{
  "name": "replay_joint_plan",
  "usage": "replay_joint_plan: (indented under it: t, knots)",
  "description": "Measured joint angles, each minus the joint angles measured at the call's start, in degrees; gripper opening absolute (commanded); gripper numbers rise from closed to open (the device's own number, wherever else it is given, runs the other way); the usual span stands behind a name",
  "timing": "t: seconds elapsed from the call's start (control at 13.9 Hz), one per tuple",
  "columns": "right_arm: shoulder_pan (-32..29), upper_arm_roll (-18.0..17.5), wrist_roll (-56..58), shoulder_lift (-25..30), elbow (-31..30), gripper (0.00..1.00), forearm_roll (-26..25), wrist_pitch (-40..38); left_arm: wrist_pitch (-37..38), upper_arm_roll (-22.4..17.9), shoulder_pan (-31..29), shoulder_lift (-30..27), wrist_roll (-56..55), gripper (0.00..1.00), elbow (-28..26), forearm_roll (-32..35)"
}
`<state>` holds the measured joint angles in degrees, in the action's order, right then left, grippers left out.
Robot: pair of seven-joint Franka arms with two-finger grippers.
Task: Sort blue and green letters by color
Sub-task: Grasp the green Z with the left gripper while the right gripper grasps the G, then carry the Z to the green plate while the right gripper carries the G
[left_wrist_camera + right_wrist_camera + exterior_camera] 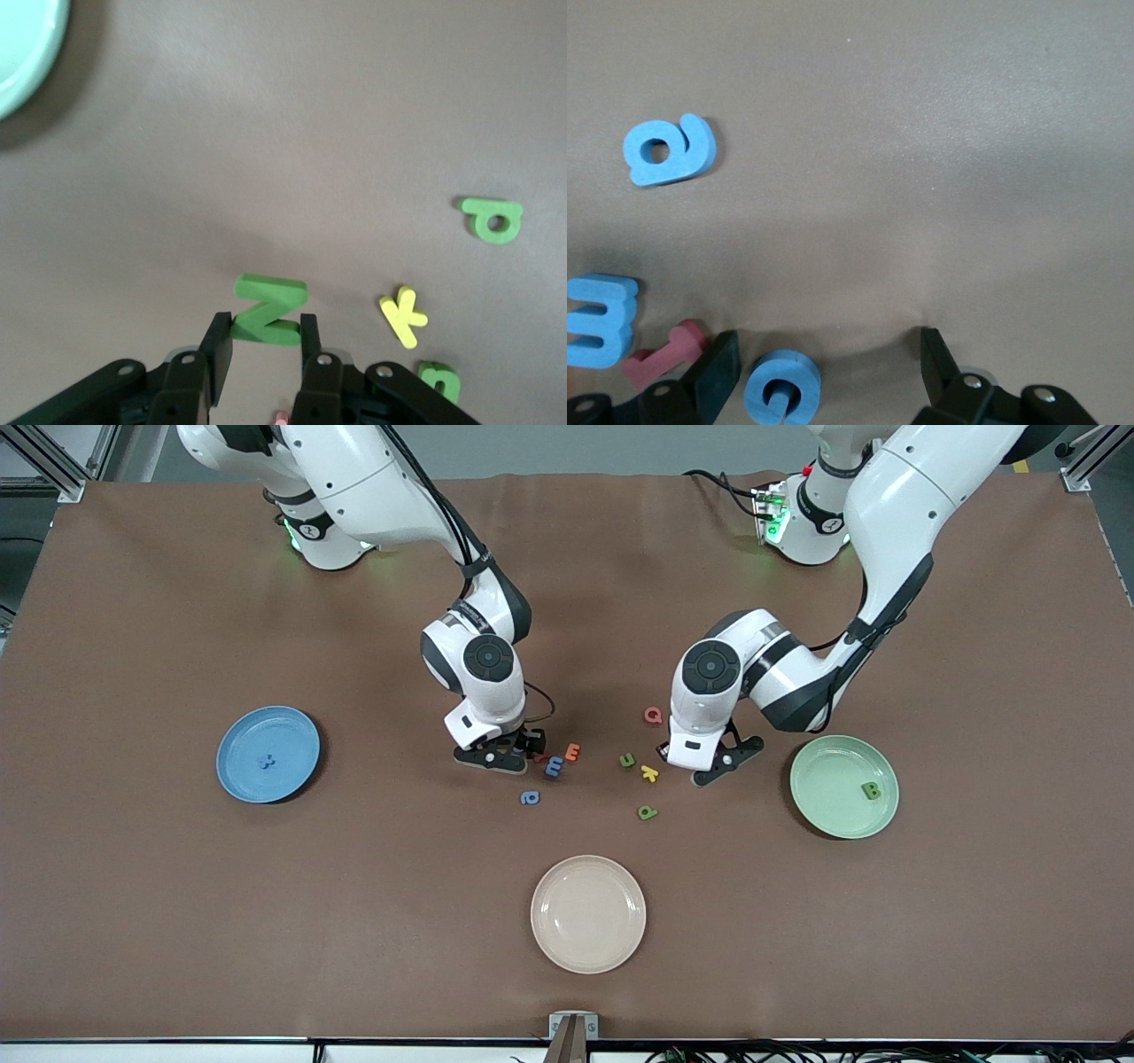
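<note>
Blue plate (239,731) at the right arm's end of the table (133,921) already holds the blue x (265,762). Next along, the right pincer (826,363) is down at the table with its jaws spread and released. The blue G (782,390) lies flat between them, touching neither, and much closer to one finger (718,372) than to the other. The grasp probably turns on that offset: as the jaws close, the near finger is likely to meet the G first and push it along.

A red letter (664,350) lies just outside that near finger, with the blue m (598,319) beside it, so both could get nudged. The orange E (572,752) is beside the m, and the blue a (529,798) is nearer the front camera, clear of the pincer.

Toward the middle are the green u (627,760), the yellow k (649,772), the green p (648,812) and the pink Q (653,715). The beige plate (588,913) is nearest the camera.

The left pincer (263,341) is clenched on the green N (268,310), raised over the table. The green plate (819,815), holding the green B (872,790), is beside it toward the left arm's end, with bare table between.
</note>
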<state>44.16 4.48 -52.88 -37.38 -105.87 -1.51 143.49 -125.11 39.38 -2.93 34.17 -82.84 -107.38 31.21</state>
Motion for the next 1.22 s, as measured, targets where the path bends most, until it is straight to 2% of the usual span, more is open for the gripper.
replay_joint_plan:
  t: [0.43,0.57,0.72,1.01,1.22]
  knots:
    - [0.57,-0.14,-2.49,-0.01,0.0,0.91,0.0,-0.07,3.26,-0.04,-4.57,-1.26,6.68,0.0,2.88,0.0]
    - [0.6,-0.15,-2.97,-0.01,0.01,0.87,0.0,-0.13,3.43,-0.07,-7.42,-1.51,10.9,0.0,2.97,0.0]
    - [0.62,-0.18,-3.13,-0.01,0.05,0.74,0.0,-0.09,3.44,-0.07,-9.96,-1.63,14.98,0.0,3.03,0.0]
    - [0.78,-0.35,-3.17,0.14,0.41,0.31,0.0,-0.49,3.49,-0.05,-14.27,-2.39,22.95,0.0,3.42,0.0]
    - [0.79,-0.33,-3.24,0.61,0.42,0.1,0.0,-1.15,3.96,-0.11,-17.75,-2.73,29.87,0.0,5.02,0.0]
